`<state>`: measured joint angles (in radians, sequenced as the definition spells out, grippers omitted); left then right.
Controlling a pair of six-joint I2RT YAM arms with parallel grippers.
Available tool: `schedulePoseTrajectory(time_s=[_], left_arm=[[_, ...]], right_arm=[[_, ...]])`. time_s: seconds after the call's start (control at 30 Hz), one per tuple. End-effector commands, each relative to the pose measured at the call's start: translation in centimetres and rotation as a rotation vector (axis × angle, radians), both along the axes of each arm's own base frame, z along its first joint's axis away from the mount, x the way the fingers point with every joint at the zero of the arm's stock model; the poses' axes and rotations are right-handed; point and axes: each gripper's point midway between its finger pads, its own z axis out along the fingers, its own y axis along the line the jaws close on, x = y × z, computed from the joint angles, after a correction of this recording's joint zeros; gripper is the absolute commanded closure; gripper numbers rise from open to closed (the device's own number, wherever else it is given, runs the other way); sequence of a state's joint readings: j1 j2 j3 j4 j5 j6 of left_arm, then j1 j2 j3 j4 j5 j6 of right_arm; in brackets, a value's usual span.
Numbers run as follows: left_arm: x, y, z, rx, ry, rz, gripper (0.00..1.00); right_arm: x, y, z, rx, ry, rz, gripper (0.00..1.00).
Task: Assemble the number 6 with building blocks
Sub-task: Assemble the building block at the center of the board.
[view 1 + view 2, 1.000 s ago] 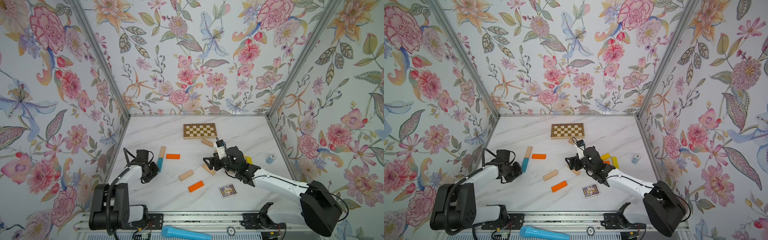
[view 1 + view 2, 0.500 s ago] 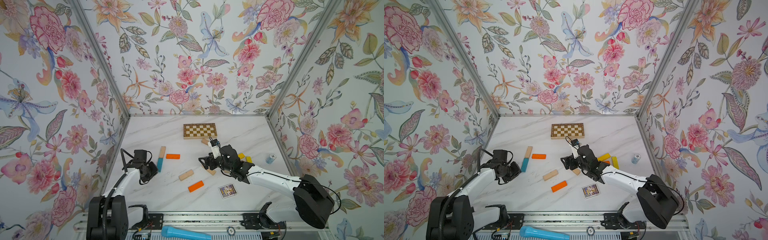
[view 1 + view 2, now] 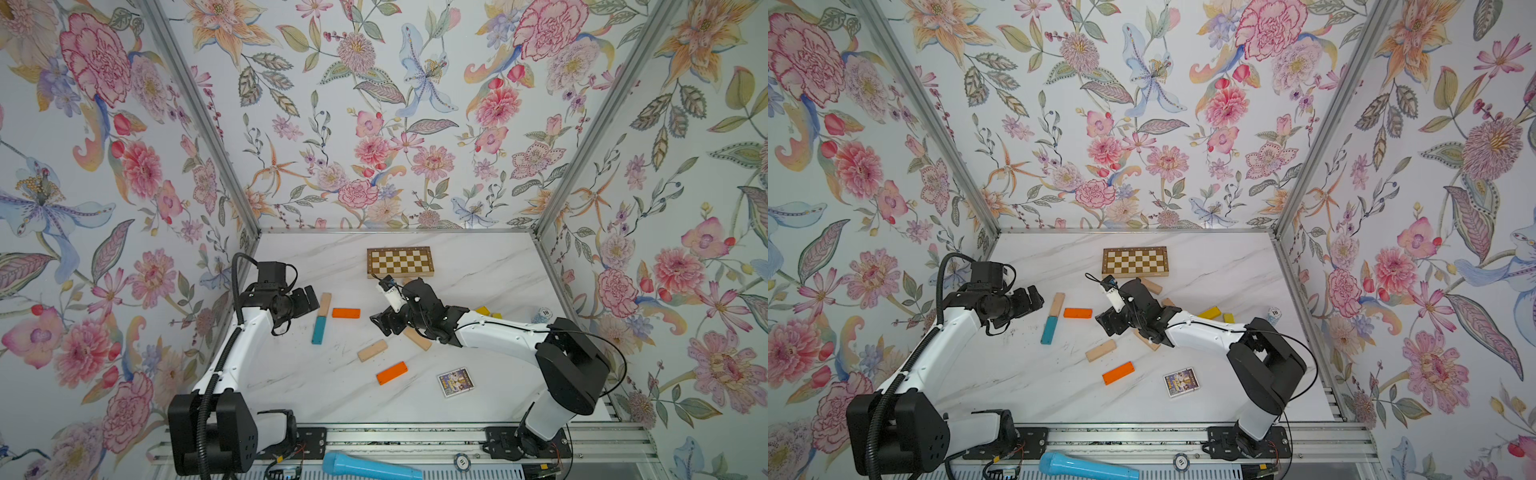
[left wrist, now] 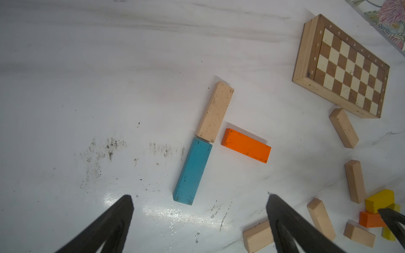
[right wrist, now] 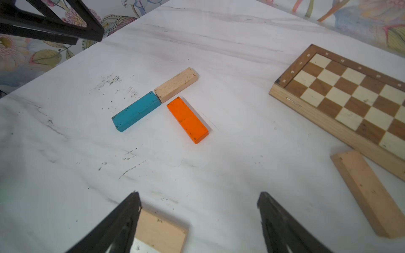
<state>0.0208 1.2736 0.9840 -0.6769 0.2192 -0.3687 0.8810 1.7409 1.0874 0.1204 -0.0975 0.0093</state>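
Though faint, chessboard [image 4: 346, 68] numerals 5–8.

In both top views the whole counter [image 3: 291, 386] is overlooked from high above, from the side opposite the checkered board [image 3: 400, 262]. In both wrist views that board is faced from low and near; it is shared by all views.

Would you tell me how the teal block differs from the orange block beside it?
The teal block is blue-green, the orange block bright orange. The teal block meets a pale block end to end; the orange block lies crosswise, slightly apart from both. Both lie flat, equal in size.
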Motion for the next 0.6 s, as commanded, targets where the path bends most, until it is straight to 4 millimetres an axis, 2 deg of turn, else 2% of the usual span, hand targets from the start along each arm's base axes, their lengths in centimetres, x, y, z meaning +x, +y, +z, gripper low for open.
schedulePoseTrajectory(time_s=[0.0, 0.1, 0.33, 0.57], left_arm=[[0.0, 1.3, -0.3, 0.088, 0.007, -0.017, 0.01], [-0.1, 2.0, -0.4, 0.126, -0.011, 0.0, 0.01], [-0.9, 2.8, 0.0, 0.168, -0.065, 0.022, 0.01], [-0.7, 2.9, -0.1, 0.173, -0.062, 0.029, 0.01]], right_arm=[[0.0, 1.0, -2.9, -0.141, -0.061, 0.184, 0.14], [-0.3, 2.6, -4.0, -0.156, -0.127, 0.334, 0.13], [1.5, 4.3, -4.5, -0.142, -0.158, 0.445, 0.11], [2.6, 5.4, -6.5, -0.184, -0.122, 0.551, 0.12]])
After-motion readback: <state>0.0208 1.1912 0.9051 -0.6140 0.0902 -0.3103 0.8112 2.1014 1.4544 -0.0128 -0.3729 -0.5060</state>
